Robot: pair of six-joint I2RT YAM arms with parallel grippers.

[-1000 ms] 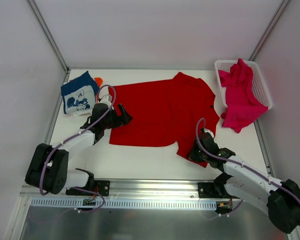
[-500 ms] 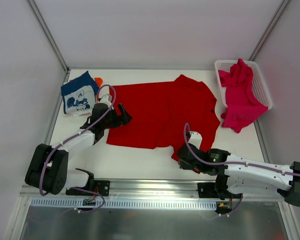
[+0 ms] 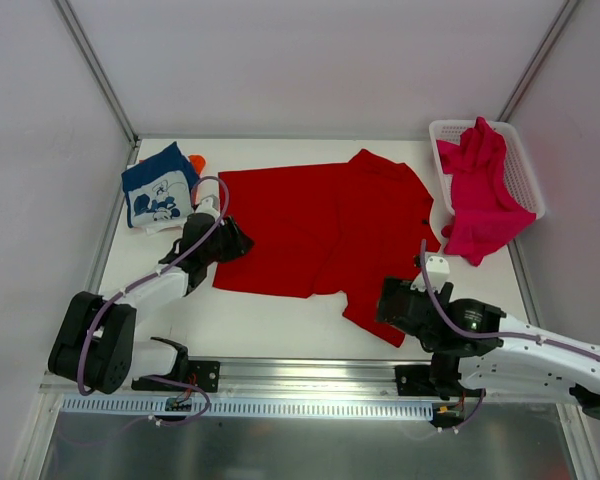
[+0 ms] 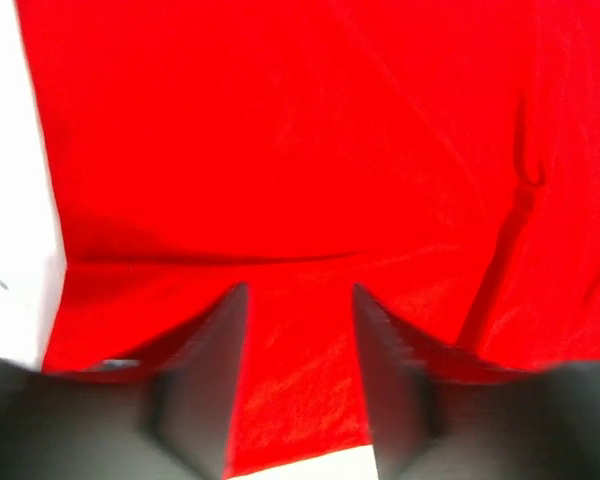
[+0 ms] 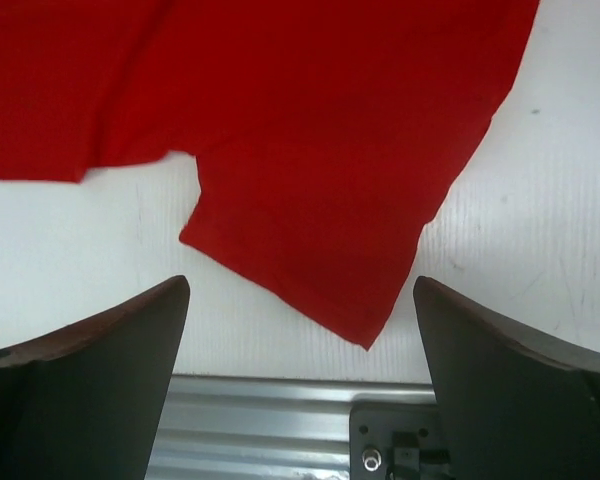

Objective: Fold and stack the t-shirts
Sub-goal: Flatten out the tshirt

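Observation:
The red t-shirt [image 3: 320, 225] lies spread across the middle of the table, and it fills the left wrist view [image 4: 280, 150]. My left gripper [image 3: 232, 241] sits low over its left hem [image 4: 300, 295]. Its fingers [image 4: 215, 370] stand partly apart with flat red cloth showing in the gap. My right gripper [image 3: 385, 303] hovers wide open just behind the near sleeve [image 5: 320, 200], holding nothing [image 5: 300, 285]. A folded navy t-shirt [image 3: 158, 190] with white print lies at the far left, with an orange one [image 3: 196, 161] peeking out behind it. The magenta t-shirt [image 3: 480, 195] hangs out of the basket.
The white mesh basket [image 3: 527, 180] stands at the far right corner. The metal rail of the table's near edge [image 5: 280, 420] runs right below my right gripper. White walls and frame posts close in the sides. Bare table [image 3: 280, 320] shows along the front.
My right gripper has let go of the near sleeve, opened wide and drawn back to the right; the sleeve now lies flat. My left gripper's jaws have narrowed over the left hem.

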